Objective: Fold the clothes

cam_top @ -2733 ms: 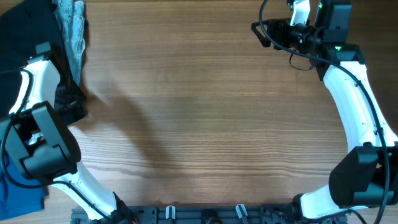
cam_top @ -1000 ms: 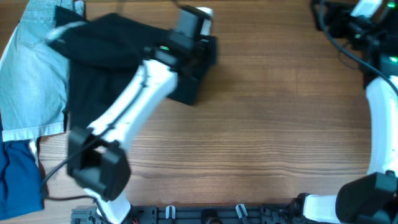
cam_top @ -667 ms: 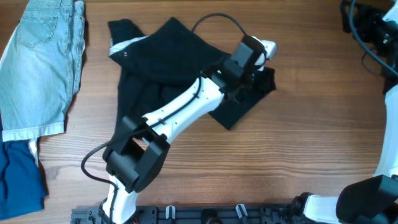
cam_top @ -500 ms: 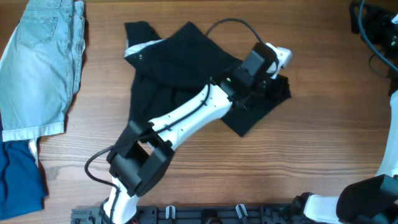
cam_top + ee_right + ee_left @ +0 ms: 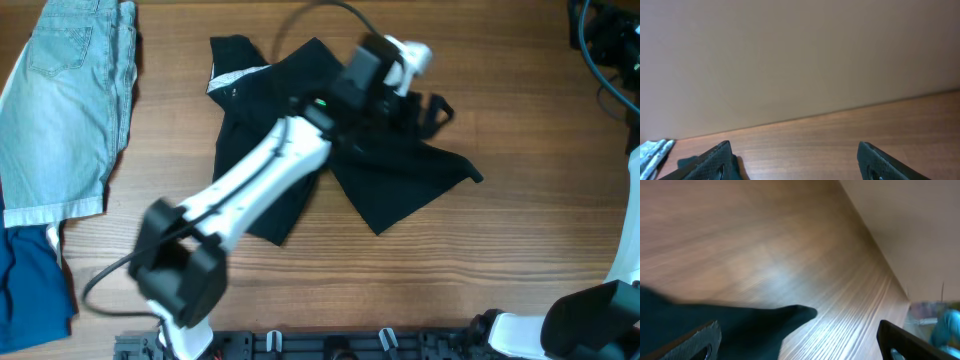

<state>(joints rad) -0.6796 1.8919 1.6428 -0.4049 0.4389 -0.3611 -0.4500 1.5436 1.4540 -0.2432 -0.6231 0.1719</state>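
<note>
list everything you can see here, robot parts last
black shorts: one, black with a whitish waistband lining, crumpled mid-table
denim shorts: one, light blue, far left corner of the table
blue cloth: one, bright blue, near left edge, below the denim shorts
table: one, brown wood grain, under everything
left arm: one, white and black, reaching across the black shorts
left gripper: one, black, fingers wide apart above the black shorts
right arm: one, white and black, along the right edge
right gripper: one, black, fingers wide apart, nothing between them
</note>
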